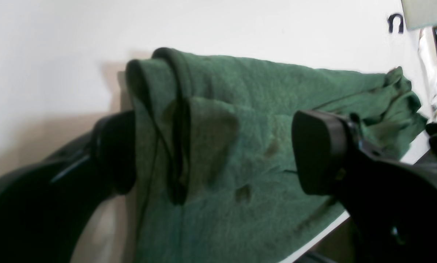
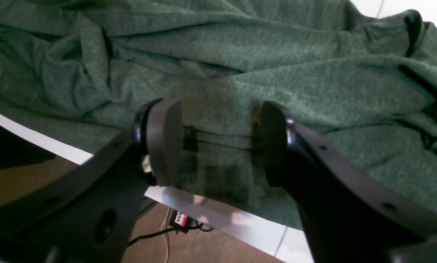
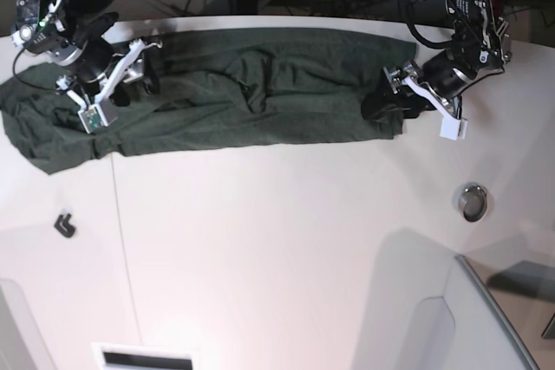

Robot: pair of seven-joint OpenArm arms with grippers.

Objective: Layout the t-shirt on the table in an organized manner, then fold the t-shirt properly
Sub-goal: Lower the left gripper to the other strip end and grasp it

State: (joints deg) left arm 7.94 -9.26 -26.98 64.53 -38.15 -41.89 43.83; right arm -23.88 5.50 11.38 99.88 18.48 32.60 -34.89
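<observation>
Green cloth fills the far part of the table [image 3: 277, 249]: the t-shirt [image 3: 251, 97] lies in a long, wrinkled band along the far edge, one end lying on the tabletop on the base view's left, so the laying-out step looks to be in hand and no proper fold has begun. The left gripper [image 1: 214, 153] sits over the band's other end with its jaws spread wide, one finger off the hem on bare table and the other over the cloth, nothing pinched between them. The right gripper [image 2: 218, 144] hangs low over the bunched end with its jaws part-way apart; cloth shows in the gap behind them, but whether any is actually held I cannot tell. As a judgement, the next move calls for each arm to take a fresh hold near a hem or shoulder and draw the shirt toward the middle, spreading it flat. White and smooth, the tabletop has thin seam lines, a small metal ring [image 3: 473, 202] set into it, and a small black clip [image 3: 64, 224] lying loose; cables and dark equipment crowd the room beyond the far edge
</observation>
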